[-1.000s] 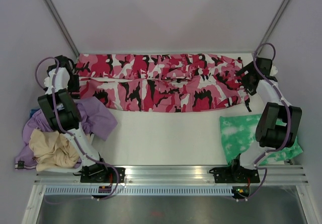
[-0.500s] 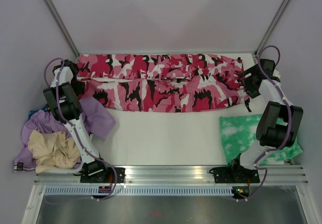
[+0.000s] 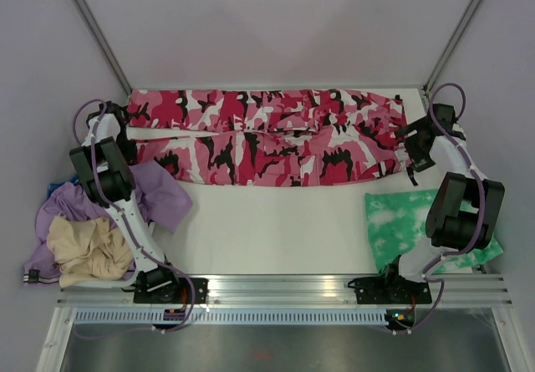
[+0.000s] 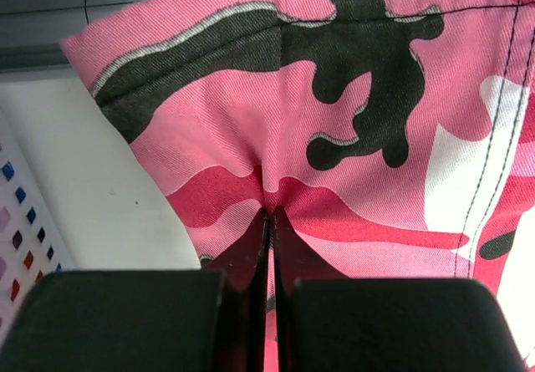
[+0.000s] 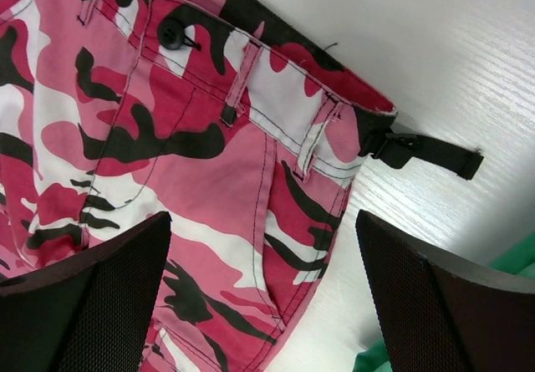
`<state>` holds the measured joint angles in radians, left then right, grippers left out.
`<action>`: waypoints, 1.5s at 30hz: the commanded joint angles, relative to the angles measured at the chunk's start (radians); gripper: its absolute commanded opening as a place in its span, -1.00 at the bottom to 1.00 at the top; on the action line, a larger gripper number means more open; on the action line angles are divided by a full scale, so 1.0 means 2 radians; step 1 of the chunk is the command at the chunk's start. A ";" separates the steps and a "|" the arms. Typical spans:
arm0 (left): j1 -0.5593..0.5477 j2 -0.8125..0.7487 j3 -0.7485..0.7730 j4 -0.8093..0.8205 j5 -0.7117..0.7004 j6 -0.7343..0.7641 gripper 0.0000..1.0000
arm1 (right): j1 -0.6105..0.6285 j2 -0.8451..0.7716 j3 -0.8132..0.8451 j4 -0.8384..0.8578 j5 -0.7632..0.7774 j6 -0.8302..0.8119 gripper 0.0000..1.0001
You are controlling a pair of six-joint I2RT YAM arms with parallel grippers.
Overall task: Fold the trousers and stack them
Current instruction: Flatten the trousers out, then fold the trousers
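Left hand point(image 4: 269, 221) is clamped on the trousers point(image 4: 351, 138); we close the open right hand point(image 5: 259, 297) on the waistband point(image 5: 284, 129), then lift evenly.

Wrist views crop trousers point(image 4: 351, 138), cloth runs off frame. Pinched fold vanishes between my left fingers point(image 4: 125, 322). From above, left gripper point(image 3: 127, 140) at trousers' left end too small to read. Tie-dye garment point(image 3: 397, 221) near trousers' waist half under right arm point(image 3: 458, 209).
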<state>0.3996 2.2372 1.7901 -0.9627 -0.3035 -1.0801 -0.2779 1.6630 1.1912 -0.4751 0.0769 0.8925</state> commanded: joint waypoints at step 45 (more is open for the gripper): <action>-0.003 -0.079 -0.001 0.008 0.004 0.070 -0.95 | 0.001 0.046 -0.071 0.073 0.044 -0.068 -0.53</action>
<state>0.3969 2.1838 1.7893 -0.9451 -0.2817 -0.9592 -0.2768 1.8004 1.0508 -0.2665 0.1028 0.7689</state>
